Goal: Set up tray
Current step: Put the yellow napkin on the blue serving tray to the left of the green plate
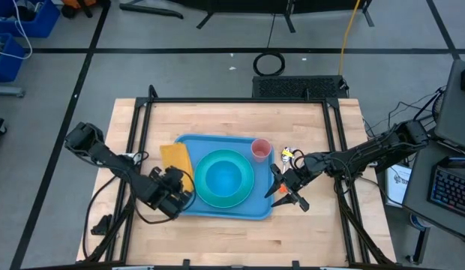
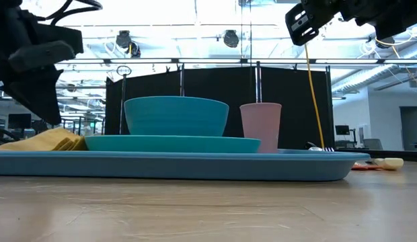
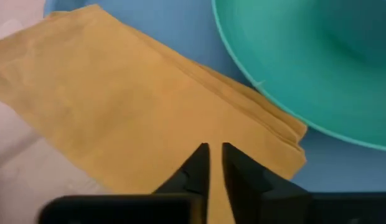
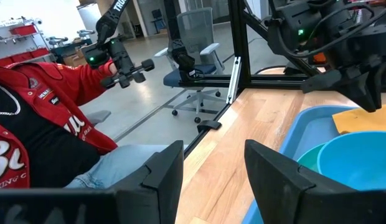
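Fingers on our left gripper sit nearly together over the napkin at the tray's left end, right gripper spread, raised off its right end.

Robotics lab — rigs, monitors

light-blue tray, teal plate and bowl, pink cup, mustard-yellow napkin.
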Controlling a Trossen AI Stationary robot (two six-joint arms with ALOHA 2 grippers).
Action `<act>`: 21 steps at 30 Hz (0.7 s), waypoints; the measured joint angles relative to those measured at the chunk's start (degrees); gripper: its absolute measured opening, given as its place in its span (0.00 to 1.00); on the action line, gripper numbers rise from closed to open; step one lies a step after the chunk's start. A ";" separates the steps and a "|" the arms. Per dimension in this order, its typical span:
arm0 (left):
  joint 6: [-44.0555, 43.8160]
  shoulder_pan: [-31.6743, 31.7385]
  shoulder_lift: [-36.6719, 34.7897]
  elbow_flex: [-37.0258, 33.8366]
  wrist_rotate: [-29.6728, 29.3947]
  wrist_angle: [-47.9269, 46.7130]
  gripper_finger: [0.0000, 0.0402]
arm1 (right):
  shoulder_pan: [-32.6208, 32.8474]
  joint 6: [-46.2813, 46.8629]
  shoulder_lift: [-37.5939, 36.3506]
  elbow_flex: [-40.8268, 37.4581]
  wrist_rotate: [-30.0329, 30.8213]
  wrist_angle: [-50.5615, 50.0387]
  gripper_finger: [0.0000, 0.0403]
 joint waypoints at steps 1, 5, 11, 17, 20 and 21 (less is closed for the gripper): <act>0.82 0.07 0.00 0.00 -0.09 0.43 0.06 | 0.00 0.00 0.00 0.00 0.00 0.00 0.40; 2.43 1.58 0.00 -0.21 -0.75 2.07 0.02 | 0.00 -0.12 0.00 0.00 0.00 0.00 0.40; 9.08 6.41 0.00 -3.94 1.41 12.53 0.01 | 0.02 -0.31 0.00 0.00 1.47 0.00 0.40; 8.62 8.81 0.00 -6.39 3.49 12.78 0.01 | 0.02 -0.34 0.00 0.00 1.53 0.00 0.40; 7.35 9.87 0.25 -7.88 6.57 13.42 0.01 | 0.00 -0.55 0.00 0.00 1.53 0.00 0.40; 7.60 9.89 0.59 -8.31 6.19 14.07 0.01 | 0.00 -0.55 0.00 0.00 1.51 0.00 0.40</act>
